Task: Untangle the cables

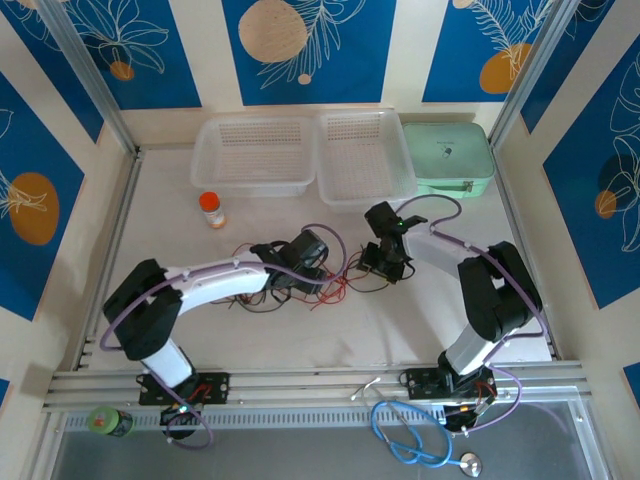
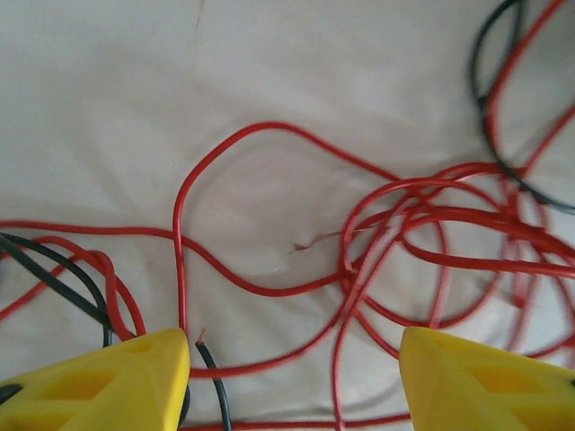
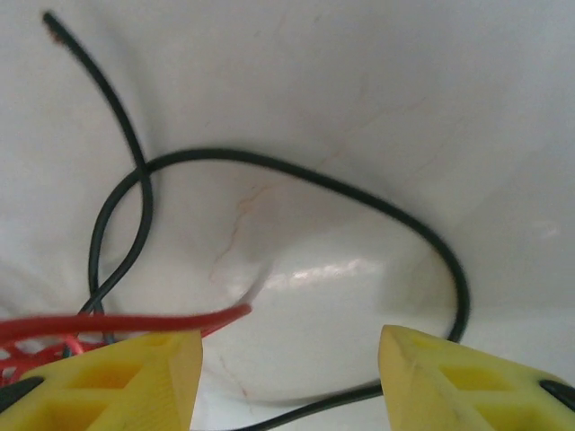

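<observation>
White surface (image 1: 420, 325) carries cables (image 2: 269, 127), likely light and limp; both jaws stand apart, empty, so pinch a loose end.

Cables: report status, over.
Jaws open on left gripper and right gripper, nothing held. Red and black cables in one tangle. Small bottle stands apart, not in the way.

A robot lab cell, walled by aluminium rails (image 1: 320, 386) and printed blue panels (image 1: 352, 72).
</observation>
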